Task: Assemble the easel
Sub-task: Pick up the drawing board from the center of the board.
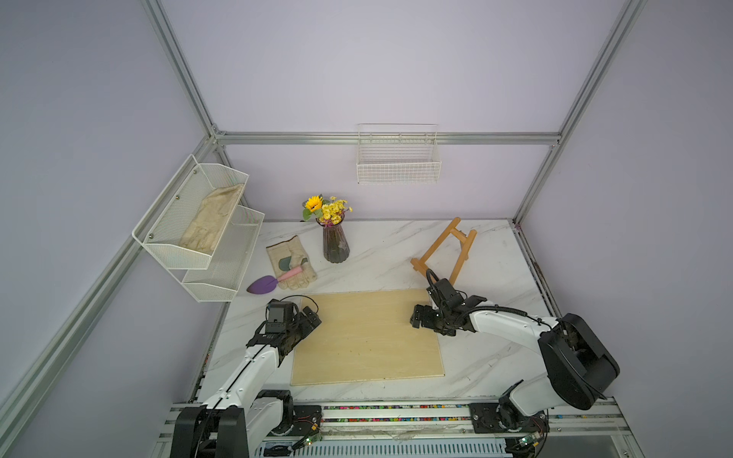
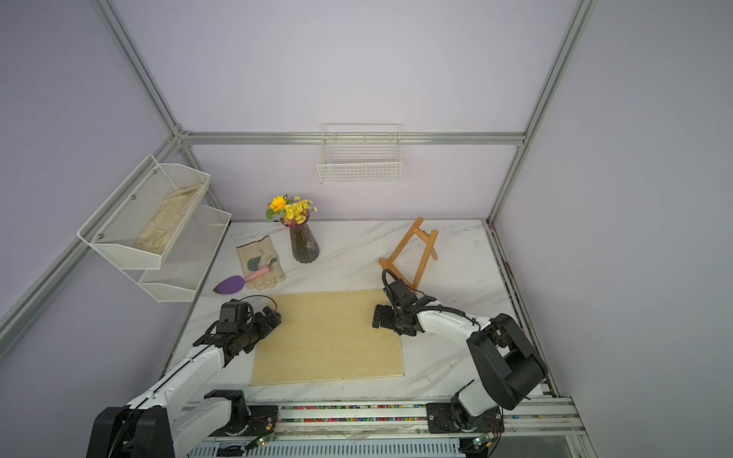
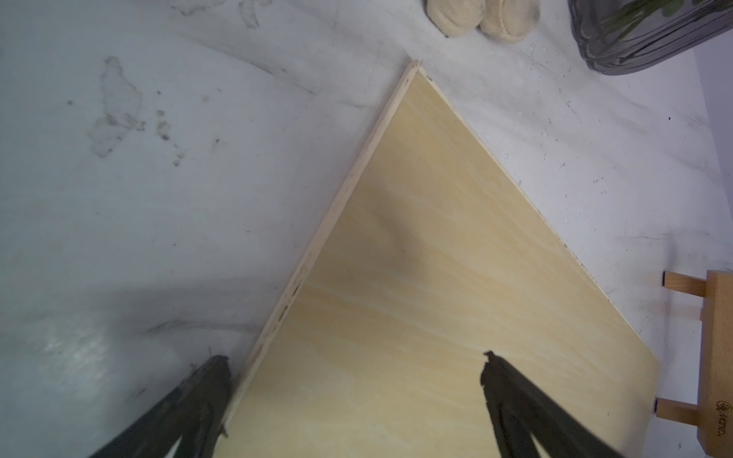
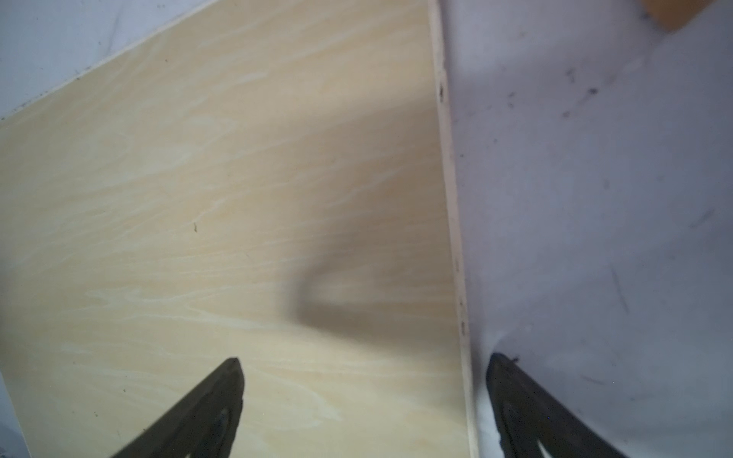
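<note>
Far right on the table (image 1: 496, 285), your easel (image 1: 436, 242) (image 2: 400, 242) (image 3: 718, 357) (image 4: 678, 12) sits just past the far right corner of the board (image 1: 365, 341) (image 2: 329, 341) (image 3: 436, 297) (image 4: 238, 158). Its narrow end points to the back wall and its ledge end points toward you. Both top views show two legs and cross bars. It stands propped. The left wrist view catches only the ledge with two slat ends poking out, apart from the board. The right wrist view shows just a blurred brown corner. Its near end is just beyond your right wrist, apart from both grippers.

Your right gripper (image 1: 415, 316) (image 2: 377, 316) (image 4: 365, 360) is spread wide and grips nothing. It straddles the board's right edge near the far corner, one finger over the board and the other over bare table. Can't tell if the tips touch down.

Your left gripper (image 1: 313, 317) (image 2: 273, 317) (image 3: 353, 359) is the same: spread wide, nothing between the fingers. It straddles the left edge near the far left corner, one finger over table and one over board.

The board lies flat mid-table between the arms.

Further out, a vase (image 1: 336, 248) (image 2: 303, 248) of yellow flowers stands toward the back, left of centre. A glove (image 1: 291, 259) (image 2: 260, 259) lies just left of it. A purple trowel (image 1: 263, 283) (image 2: 230, 284) has its pink handle on the glove and its blade on the table. A rack (image 1: 198, 253) (image 2: 131, 253) hangs on the left wall with another glove in the upper tray. A wire basket (image 1: 398, 170) (image 2: 359, 170) hangs on the back wall.
</note>
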You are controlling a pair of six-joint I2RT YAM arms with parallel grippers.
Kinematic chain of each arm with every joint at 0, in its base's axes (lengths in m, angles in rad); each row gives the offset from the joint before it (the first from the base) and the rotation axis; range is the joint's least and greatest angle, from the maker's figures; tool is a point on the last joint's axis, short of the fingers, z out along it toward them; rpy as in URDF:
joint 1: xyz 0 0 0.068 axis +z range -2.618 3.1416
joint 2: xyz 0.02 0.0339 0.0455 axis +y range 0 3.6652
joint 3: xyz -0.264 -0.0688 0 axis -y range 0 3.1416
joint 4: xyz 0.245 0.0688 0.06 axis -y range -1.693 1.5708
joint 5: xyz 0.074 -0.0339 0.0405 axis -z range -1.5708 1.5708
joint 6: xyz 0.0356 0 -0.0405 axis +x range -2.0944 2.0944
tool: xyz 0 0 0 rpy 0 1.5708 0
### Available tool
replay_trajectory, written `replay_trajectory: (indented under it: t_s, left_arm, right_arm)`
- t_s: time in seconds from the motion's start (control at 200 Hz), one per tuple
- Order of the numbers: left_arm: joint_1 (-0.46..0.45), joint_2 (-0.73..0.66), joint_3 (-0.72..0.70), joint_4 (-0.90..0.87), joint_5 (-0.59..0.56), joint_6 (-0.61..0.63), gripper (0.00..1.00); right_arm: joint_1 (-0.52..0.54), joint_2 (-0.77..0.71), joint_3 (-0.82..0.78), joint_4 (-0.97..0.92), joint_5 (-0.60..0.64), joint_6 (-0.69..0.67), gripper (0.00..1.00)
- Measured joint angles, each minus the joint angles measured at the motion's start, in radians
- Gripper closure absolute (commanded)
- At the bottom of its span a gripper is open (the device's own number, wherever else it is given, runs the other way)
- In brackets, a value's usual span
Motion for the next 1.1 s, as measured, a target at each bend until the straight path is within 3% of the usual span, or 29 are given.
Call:
replay_trajectory:
  t_s: [0.245, 0.615, 0.875, 1.095]
  left_arm:
    - [-0.072, 0.000, -0.004, 0.017, -0.063, -0.016, 0.00]
    - [-0.078, -0.031, -0.036, 0.047, -0.129, -0.039, 0.00]
    - [-0.078, -0.029, -0.038, 0.046, -0.154, -0.043, 0.00]
    - [-0.095, -0.034, -0.038, 0.066, -0.082, -0.066, 0.00]
  right_arm:
    - [-0.034, -0.043, -0.048, 0.079, -0.089, 0.020, 0.03]
    - [-0.101, -0.138, -0.097, 0.068, -0.299, 0.089, 0.03]
    - [-0.209, -0.319, -0.170, 0.133, -0.506, 0.158, 0.03]
    - [-0.217, -0.393, -0.178, 0.219, -0.729, 0.216, 0.03]
